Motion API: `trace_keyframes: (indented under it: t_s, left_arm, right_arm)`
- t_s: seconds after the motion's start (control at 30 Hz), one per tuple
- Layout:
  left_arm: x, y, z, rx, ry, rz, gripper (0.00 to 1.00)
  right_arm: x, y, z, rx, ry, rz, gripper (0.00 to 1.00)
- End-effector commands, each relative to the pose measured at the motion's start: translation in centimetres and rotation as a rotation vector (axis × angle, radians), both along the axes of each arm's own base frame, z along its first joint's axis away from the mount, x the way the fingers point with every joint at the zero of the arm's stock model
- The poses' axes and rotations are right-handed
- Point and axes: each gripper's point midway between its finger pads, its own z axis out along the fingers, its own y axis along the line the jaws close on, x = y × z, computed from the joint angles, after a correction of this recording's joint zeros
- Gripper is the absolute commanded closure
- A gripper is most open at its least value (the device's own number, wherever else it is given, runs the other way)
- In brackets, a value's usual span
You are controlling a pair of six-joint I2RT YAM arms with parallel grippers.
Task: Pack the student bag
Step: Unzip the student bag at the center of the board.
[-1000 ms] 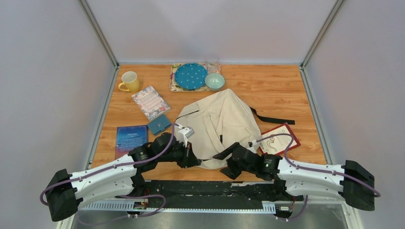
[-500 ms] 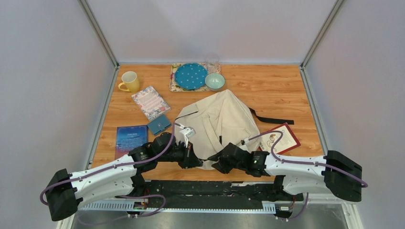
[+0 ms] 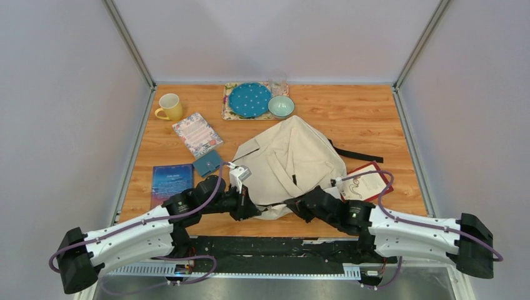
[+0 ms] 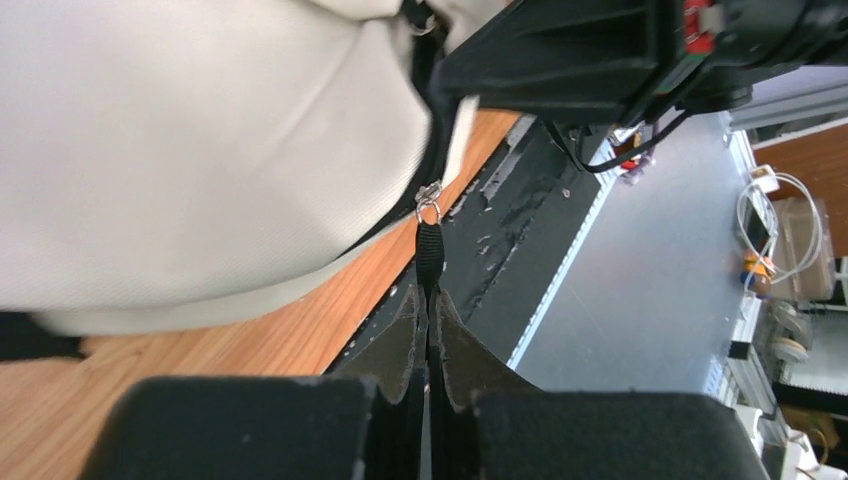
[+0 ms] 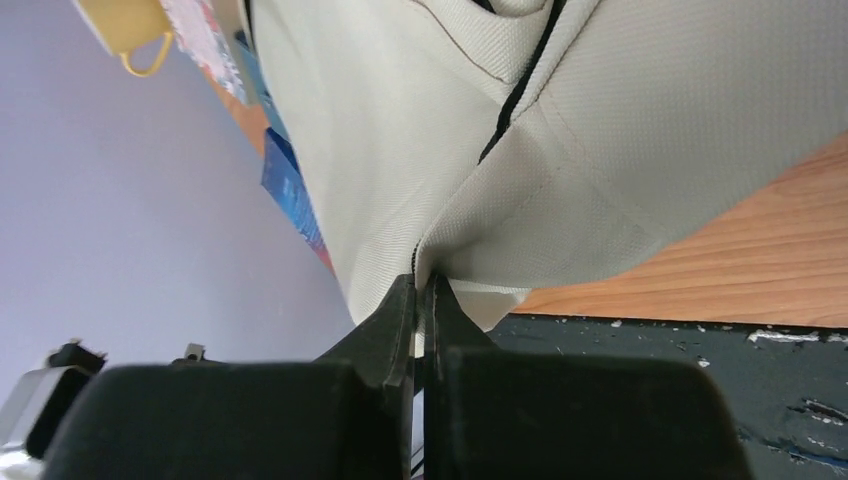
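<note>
The cream student bag (image 3: 290, 156) lies mid-table, its near edge between my two grippers. My left gripper (image 3: 251, 210) is at the bag's near-left edge. In the left wrist view that gripper (image 4: 430, 300) is shut on the black zipper pull (image 4: 430, 250), a strap hanging taut from a metal ring at the bag (image 4: 200, 150). My right gripper (image 3: 294, 207) meets the bag's near edge. Seen from the right wrist, it (image 5: 420, 285) is shut on a fold of the bag's cream fabric (image 5: 450, 130).
A yellow mug (image 3: 169, 106), floral notebook (image 3: 197, 134), teal case (image 3: 207, 163) and blue book (image 3: 170, 183) lie to the left. At the back are a blue plate (image 3: 250, 99), bowl (image 3: 281, 106) and glass (image 3: 278, 82). A red-edged card (image 3: 365, 182) sits right.
My right gripper moved forward to the bag's near edge and shut on its fabric. The bag bunched up slightly away from me. The left gripper stayed shut on the zipper pull.
</note>
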Motion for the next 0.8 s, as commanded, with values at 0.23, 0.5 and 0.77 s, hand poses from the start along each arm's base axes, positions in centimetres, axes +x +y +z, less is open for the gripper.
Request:
trace_keyframes:
  t_s: [0.23, 0.5, 0.77]
  left_arm:
    - [0.7, 6.7, -4.2, 0.261, -0.030, 0.195, 1.00]
    - [0.9, 8.8, -5.0, 0.344, -0.025, 0.260, 1.00]
    - [-1.8, 5.2, -3.0, 0.200, -0.008, 0.005, 1.00]
  right_arm:
    - [4.3, -10.2, -0.4, -0.324, -0.218, -0.058, 1.00]
    - [5.6, -12.3, 2.7, -0.577, -0.366, 0.103, 1.00]
    - [7.6, -11.1, 4.8, -0.796, -0.411, 0.310, 1.00]
